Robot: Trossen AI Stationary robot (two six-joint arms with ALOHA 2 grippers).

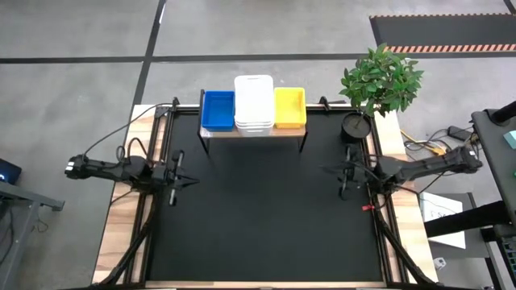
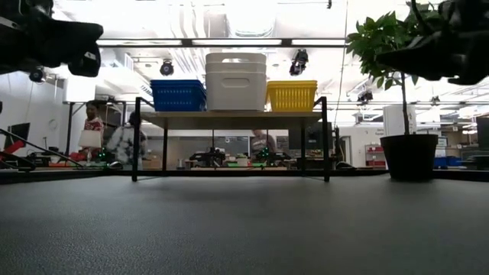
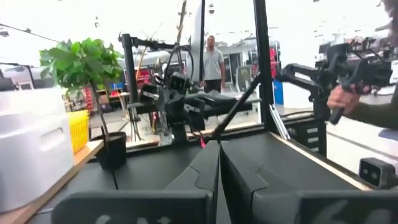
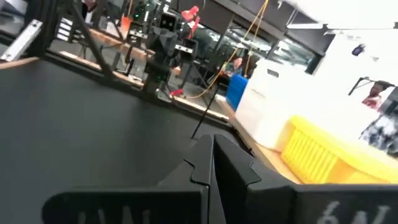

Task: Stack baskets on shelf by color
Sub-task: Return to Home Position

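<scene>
The shelf (image 1: 254,134), a wooden plank on thin black legs, stands at the table's far edge. On it sit three stacks of baskets side by side: blue (image 1: 218,110) on the left, white (image 1: 254,103) in the middle and tallest, yellow (image 1: 289,108) on the right. The low view shows the blue stack (image 2: 178,95), the white stack (image 2: 235,82) and the yellow stack (image 2: 291,95) on the plank (image 2: 229,115). My left gripper (image 1: 172,193) hovers at the table's left side, shut and empty. My right gripper (image 1: 343,191) hovers at the right side, shut and empty.
A potted plant (image 1: 377,83) in a black pot (image 2: 409,156) stands at the far right corner beside the shelf. The black table top (image 1: 266,217) stretches between both arms and the near edge. People show in the room beyond the table.
</scene>
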